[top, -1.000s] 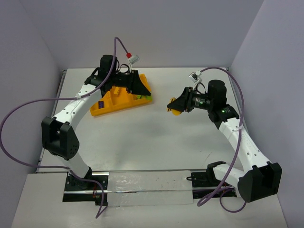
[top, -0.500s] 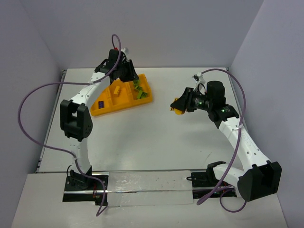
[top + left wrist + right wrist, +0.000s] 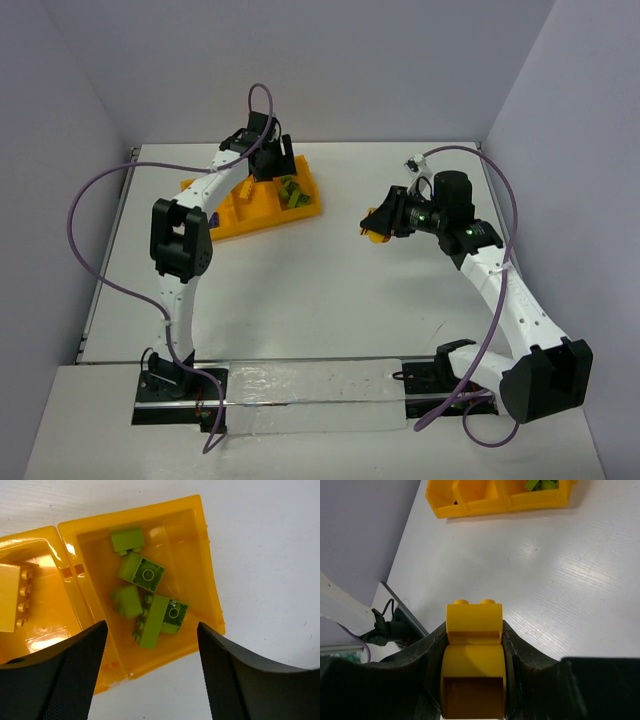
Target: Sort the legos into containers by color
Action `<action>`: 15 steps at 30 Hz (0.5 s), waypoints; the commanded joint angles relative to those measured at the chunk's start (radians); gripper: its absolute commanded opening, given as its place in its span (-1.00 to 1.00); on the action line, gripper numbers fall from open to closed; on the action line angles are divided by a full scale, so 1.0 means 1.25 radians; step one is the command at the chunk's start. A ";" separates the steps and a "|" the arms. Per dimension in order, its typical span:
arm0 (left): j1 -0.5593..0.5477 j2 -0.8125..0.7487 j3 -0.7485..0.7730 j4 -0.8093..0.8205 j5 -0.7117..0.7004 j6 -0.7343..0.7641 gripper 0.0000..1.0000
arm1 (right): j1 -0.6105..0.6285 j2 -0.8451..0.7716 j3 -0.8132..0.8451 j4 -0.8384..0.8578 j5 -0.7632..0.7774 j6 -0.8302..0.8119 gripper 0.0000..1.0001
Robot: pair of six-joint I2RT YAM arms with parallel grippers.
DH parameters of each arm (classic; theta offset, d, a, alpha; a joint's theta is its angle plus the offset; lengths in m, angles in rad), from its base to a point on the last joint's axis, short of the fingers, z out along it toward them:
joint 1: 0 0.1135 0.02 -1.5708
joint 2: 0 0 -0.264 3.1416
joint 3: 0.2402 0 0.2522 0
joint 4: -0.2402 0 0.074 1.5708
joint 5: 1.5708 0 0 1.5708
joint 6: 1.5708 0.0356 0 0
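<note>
Low in the right wrist view, the right fingers [image 3: 520, 665] pinch a yellow lego [image 3: 472, 630] over the table [image 3: 560, 580], well apart from the tray [image 3: 470, 502]. I think this one has yet to go in. Farther off, at the upper left of the top view, the left fingers [image 3: 60, 675] are spread wide over the tray, holding nothing. A few green legos [image 3: 145, 575] lie in the end part, and a yellow one [image 3: 12, 597] lies in the part beside it.

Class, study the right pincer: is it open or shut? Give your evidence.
Shut on the yellow lego: the fingers of the right pincer press against both its sides.
</note>
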 commanded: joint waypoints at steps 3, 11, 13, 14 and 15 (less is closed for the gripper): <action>-0.031 -0.088 0.038 -0.008 -0.016 0.026 0.61 | -0.003 0.006 0.043 0.008 0.001 -0.003 -0.78; -0.056 -0.330 -0.173 0.121 0.274 0.084 0.54 | -0.002 0.045 0.070 -0.041 0.062 0.042 -0.77; -0.070 -0.382 -0.242 0.156 0.318 0.109 0.53 | -0.002 0.061 0.084 -0.049 0.060 0.055 -0.77; -0.078 -0.409 -0.280 0.167 0.360 0.123 0.52 | -0.002 0.071 0.093 -0.053 0.054 0.059 -0.77; -0.082 -0.421 -0.317 0.175 0.419 0.129 0.51 | -0.001 0.075 0.097 -0.052 0.043 0.057 -0.77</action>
